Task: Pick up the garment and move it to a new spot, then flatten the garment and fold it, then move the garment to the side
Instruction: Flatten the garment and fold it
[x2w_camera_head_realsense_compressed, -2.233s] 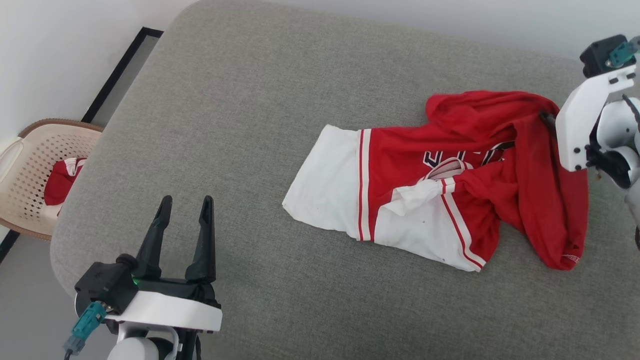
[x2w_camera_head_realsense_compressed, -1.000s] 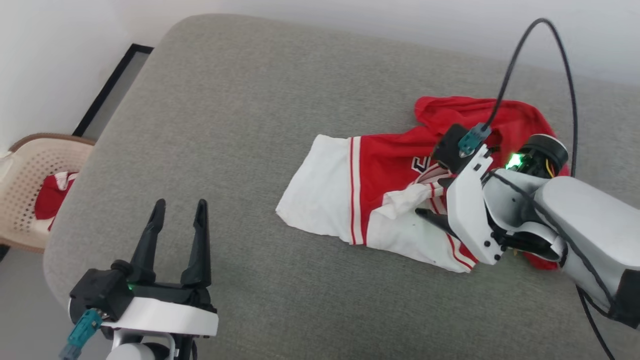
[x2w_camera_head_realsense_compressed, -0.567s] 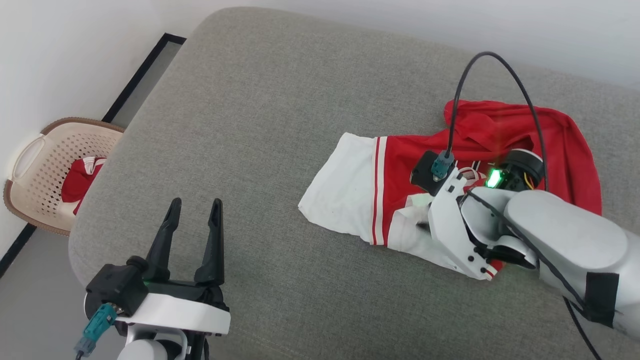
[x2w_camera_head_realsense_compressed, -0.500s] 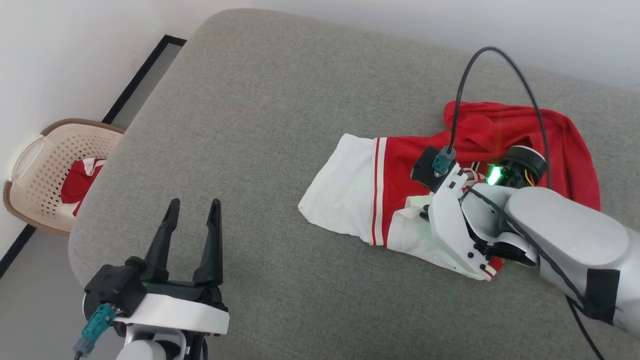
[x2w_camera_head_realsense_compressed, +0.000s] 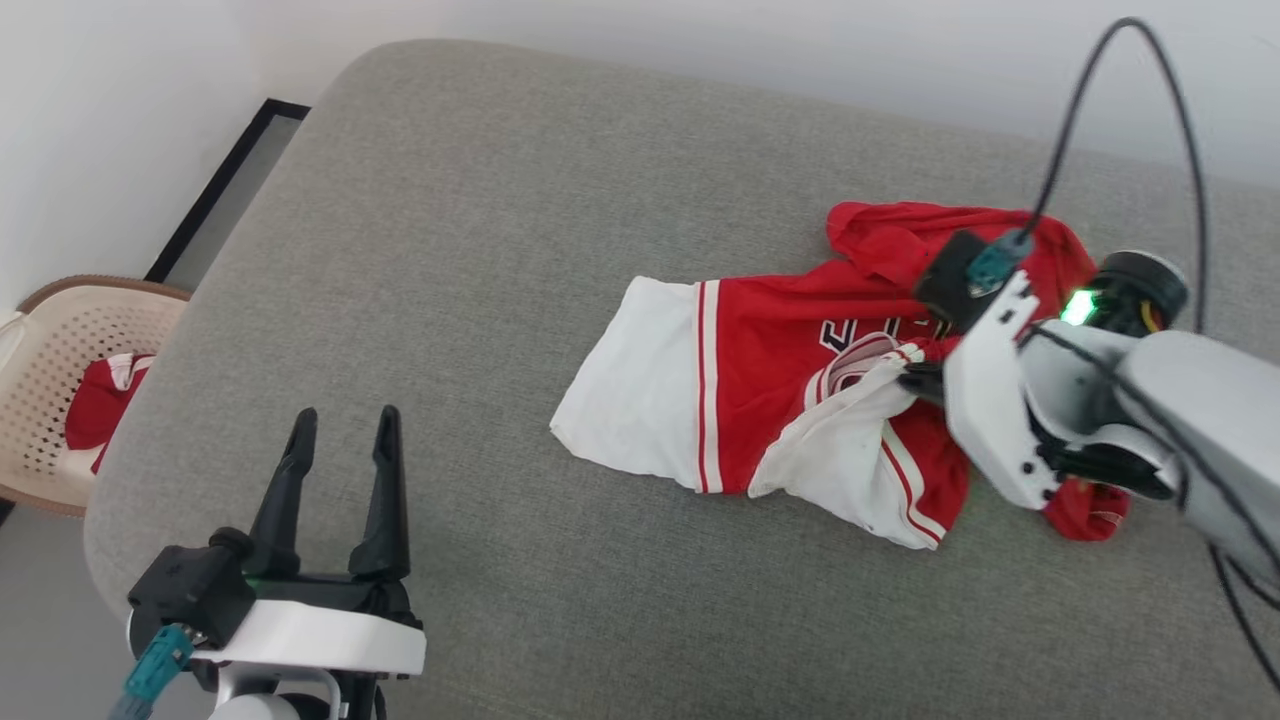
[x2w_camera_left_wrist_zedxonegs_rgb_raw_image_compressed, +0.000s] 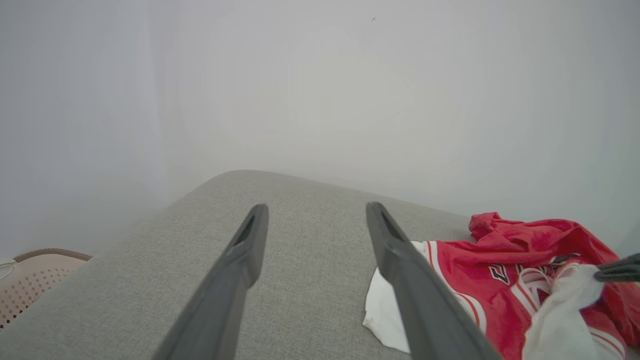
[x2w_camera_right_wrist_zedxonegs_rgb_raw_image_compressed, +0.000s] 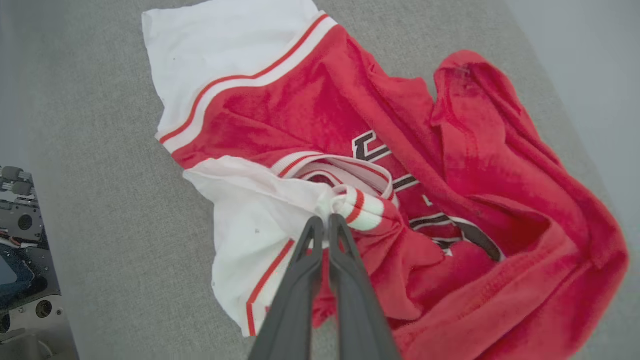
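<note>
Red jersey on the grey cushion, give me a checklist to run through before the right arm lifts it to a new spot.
1. Right gripper shut on the red jersey, pinching a white striped fold: ok.
2. Pinch takes one layer only: cannot tell, the fabric is bunched there.
3. Left gripper open and apart from the jersey: ok.
4. Bare grey cushion to the jersey's left for a new spot: ok.
5. Jersey flat enough to fold: not ok, it is crumpled and doubled over itself.
</note>
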